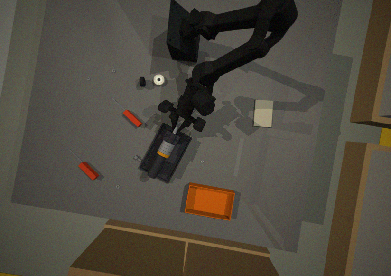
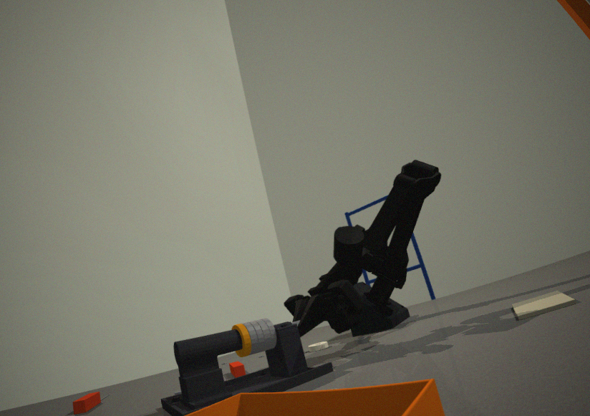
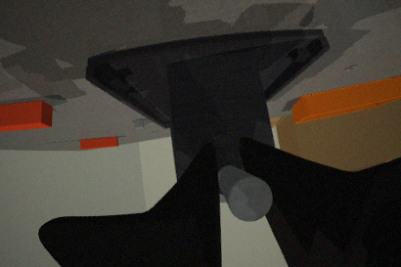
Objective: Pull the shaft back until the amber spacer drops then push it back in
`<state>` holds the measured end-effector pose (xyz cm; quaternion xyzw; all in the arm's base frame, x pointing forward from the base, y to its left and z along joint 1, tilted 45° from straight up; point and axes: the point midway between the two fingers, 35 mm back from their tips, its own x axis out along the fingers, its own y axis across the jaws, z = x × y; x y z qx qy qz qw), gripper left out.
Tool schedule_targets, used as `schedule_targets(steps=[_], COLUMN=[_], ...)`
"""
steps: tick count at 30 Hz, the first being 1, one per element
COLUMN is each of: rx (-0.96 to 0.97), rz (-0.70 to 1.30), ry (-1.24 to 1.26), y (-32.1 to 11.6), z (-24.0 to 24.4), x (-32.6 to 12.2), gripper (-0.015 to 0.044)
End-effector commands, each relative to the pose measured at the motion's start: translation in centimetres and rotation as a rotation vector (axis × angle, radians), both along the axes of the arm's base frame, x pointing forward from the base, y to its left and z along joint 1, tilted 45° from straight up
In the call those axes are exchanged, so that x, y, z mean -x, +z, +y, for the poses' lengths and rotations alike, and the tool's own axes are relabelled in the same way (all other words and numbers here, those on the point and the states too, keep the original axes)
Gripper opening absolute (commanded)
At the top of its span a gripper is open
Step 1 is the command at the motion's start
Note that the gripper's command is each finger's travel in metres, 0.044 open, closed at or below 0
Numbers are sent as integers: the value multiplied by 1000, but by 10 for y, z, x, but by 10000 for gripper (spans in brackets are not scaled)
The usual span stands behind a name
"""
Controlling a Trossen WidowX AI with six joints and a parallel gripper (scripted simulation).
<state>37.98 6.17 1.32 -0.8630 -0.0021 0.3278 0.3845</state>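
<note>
The amber spacer [image 1: 163, 154] [image 2: 243, 339] sits against the big dark housing block [image 1: 155, 167] [image 2: 207, 347]. Several grey spacers [image 1: 166, 147] [image 2: 262, 335] fill the space between it and the end post [image 1: 171, 138] [image 2: 286, 349] [image 3: 220, 98]. All hang above the base plate; none lies on the table. The shaft [image 1: 175, 129] [image 3: 250, 198] sticks out of the post towards the arm. My gripper [image 1: 176, 130] [image 2: 297, 324] [image 3: 225, 148] is shut on this free end, one finger on each side. The shaft inside the spacers and housing is hidden.
An orange bin [image 1: 209, 200] [image 2: 333, 402] [image 3: 342, 100] stands beyond the fixture. Two red-handled screwdrivers [image 1: 132, 118] [image 1: 88, 170] lie to its left in the top view. A cream block [image 1: 263, 113], a white wheel [image 1: 158, 78] and a black wheel [image 1: 142, 81] are nearer the arm base.
</note>
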Motion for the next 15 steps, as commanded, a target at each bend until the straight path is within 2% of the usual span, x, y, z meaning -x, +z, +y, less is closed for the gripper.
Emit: schedule_targets(steps=[1,15], rx=[-1,-1], rz=[-1,-2], ry=[-2,-3], y=[0,2], z=[0,1], x=[1,11], gripper=[0,0])
